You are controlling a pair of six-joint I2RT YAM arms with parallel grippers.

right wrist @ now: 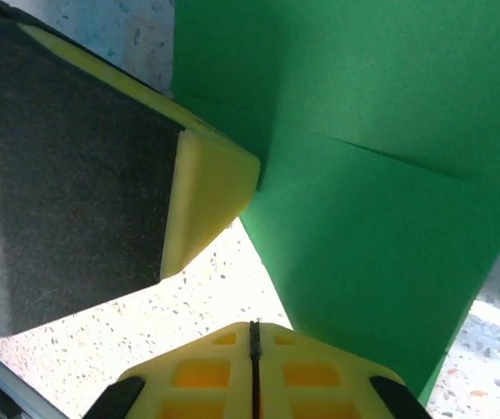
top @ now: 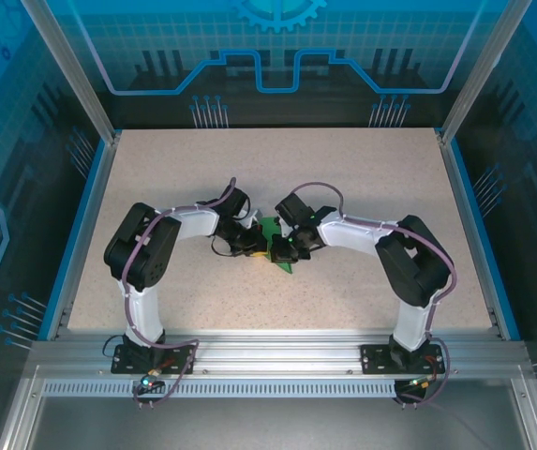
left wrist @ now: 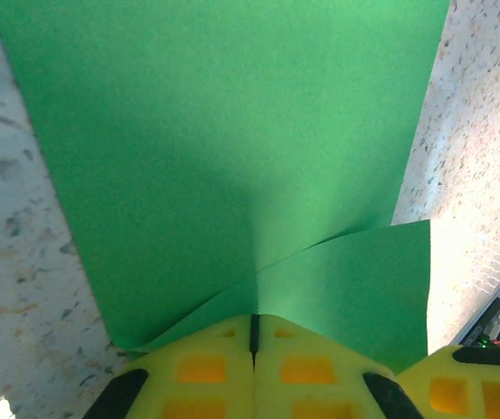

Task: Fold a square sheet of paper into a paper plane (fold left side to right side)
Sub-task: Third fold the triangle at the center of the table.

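Evidently one sheet (left wrist: 232, 131) lay at the table's (top: 343, 178) middle, one side already folded over as a flap, the left gripper (left wrist: 254, 327) shut and pressing down on it. The right gripper (right wrist: 254, 336) was closed too; whether it nipped paper I couldn't tell. Count: one sheet, two grippers.
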